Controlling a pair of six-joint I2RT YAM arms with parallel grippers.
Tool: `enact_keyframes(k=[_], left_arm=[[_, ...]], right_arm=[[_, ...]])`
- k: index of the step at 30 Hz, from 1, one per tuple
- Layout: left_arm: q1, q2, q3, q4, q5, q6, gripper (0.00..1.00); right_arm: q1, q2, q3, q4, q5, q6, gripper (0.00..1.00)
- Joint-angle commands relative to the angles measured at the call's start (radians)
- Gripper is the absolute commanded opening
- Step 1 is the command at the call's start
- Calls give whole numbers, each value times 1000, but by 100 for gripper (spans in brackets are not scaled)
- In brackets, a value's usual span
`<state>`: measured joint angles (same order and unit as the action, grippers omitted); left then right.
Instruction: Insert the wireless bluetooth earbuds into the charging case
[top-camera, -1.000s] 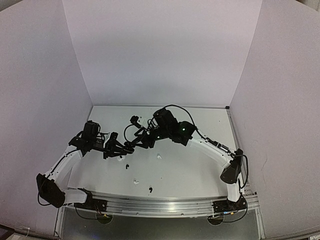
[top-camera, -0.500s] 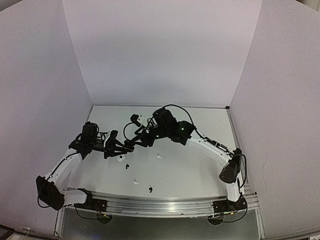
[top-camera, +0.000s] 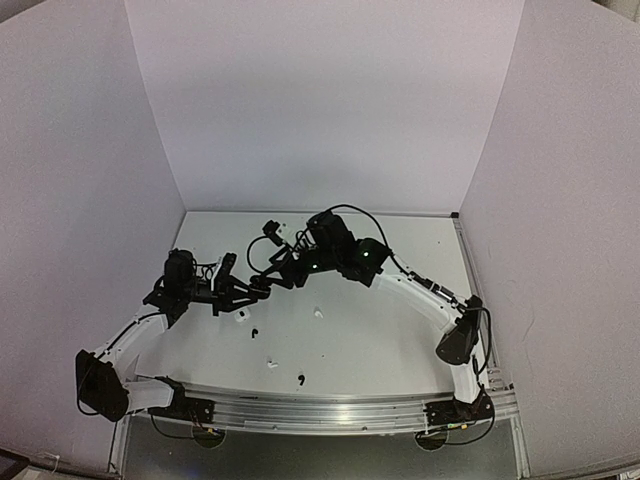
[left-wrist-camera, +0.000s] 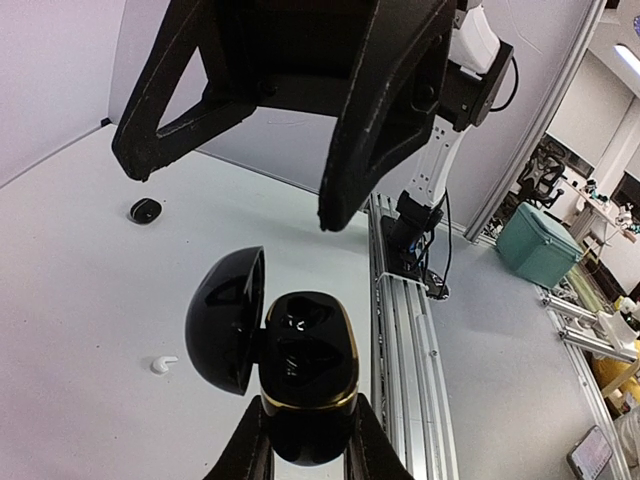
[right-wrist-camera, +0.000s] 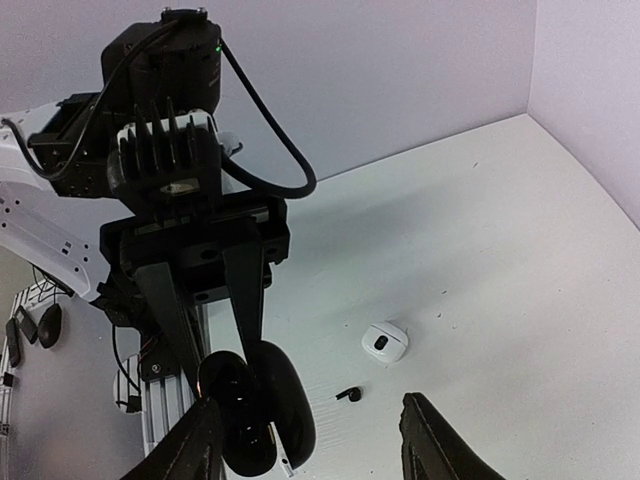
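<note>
Two black fingers (left-wrist-camera: 250, 450) of the left gripper (left-wrist-camera: 305, 445) pinch narrowly on the lower end of a black charging case (left-wrist-camera: 305, 365). They hold it off the white table (right-wrist-camera: 480, 250) with its lid (left-wrist-camera: 228, 320) swung open to one side. The right gripper (right-wrist-camera: 315, 440) hangs just above the case, jaws spread wide, with nothing held between them. On the table below, a white earbud (left-wrist-camera: 162, 365) lies near the held case. A black earbud (right-wrist-camera: 348, 394) lies just beside a small white case (right-wrist-camera: 384, 341). Another black case (left-wrist-camera: 146, 210) sits farther off.
</note>
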<state>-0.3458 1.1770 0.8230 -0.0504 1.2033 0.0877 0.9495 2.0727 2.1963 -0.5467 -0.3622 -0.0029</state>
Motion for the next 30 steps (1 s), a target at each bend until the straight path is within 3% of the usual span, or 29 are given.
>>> enact_keyframes(k=[1,9,21,30], left_arm=[[7,-26,-3,107,0,-74,0],[8,-42,-10,155,-1,-102,0],[8,-62,-6,100,35,122,0],[8,-79,0,-40,23,399,0]], right_arm=[[-7,-2,26,12,-7,30,56],[-7,6,-7,11,-69,43,57],[-7,55,16,12,-33,67,55],[-15,88,27,12,-42,102,55]])
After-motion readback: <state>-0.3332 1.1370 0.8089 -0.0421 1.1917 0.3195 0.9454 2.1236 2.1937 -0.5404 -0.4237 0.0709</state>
